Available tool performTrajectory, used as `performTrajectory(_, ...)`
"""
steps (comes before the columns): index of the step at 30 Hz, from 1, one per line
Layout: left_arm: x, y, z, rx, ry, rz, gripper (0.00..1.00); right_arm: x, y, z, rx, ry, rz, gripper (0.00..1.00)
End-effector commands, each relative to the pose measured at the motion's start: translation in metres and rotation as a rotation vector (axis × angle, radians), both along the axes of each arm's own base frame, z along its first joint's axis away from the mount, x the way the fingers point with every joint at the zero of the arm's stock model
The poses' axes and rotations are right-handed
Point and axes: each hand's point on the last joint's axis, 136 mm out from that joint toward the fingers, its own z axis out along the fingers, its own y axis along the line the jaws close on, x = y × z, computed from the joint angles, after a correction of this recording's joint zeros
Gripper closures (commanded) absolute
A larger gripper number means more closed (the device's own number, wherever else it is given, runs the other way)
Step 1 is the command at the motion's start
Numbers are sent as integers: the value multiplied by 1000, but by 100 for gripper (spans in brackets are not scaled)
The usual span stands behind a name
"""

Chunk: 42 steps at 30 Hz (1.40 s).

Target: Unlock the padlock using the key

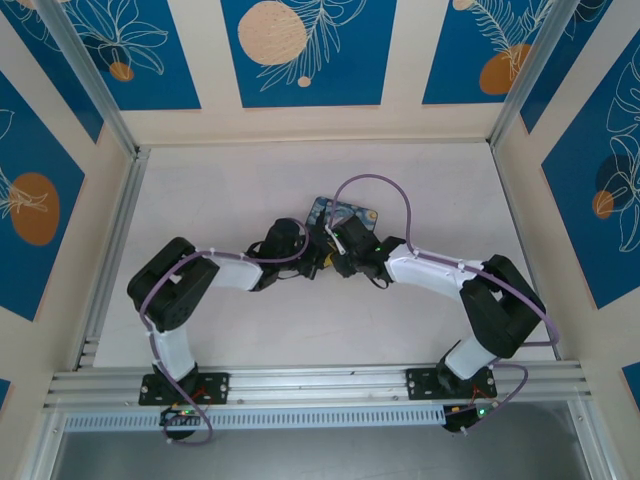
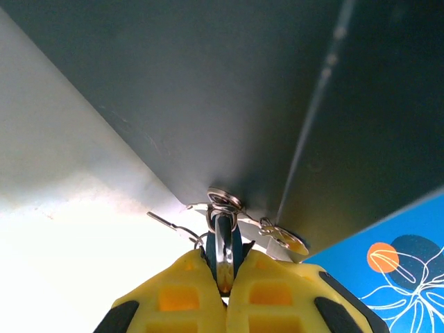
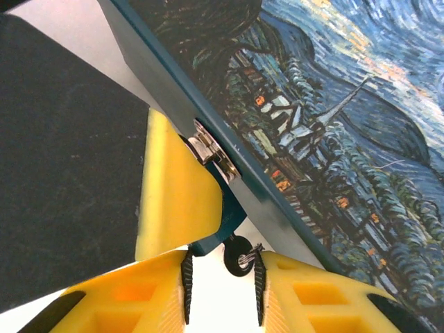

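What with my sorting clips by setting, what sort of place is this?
Probably a robot test cell: a left arm and right arm bolted to an aluminium rail, a white table, and blue printed wall panels enclosing it.

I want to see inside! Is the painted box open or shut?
Shut: the box shows no gap at its edge, and the padlock hangs through its clasp.

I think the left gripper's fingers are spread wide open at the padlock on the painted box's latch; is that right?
No: the left gripper is shut on the padlock, fingers pressed against its teal body, as the left wrist view shows. The padlock is on the latch of the painted box.
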Motion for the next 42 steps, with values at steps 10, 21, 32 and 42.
performTrajectory(10, -11, -18, 74, -158, -113, -105, 100, 19, -20, -6, -115, -46, -105, 76)
performTrajectory(21, -14, -17, 74, -154, -109, -110, 100, 25, -7, 8, -45, -43, -121, 92)
performTrajectory(32, -11, -16, 38, -108, -87, -103, 100, -18, 10, 28, 212, 124, -36, 48)
performTrajectory(42, -6, 1, 27, 9, -172, -90, 68, -28, -29, 31, 370, 212, -247, 45)
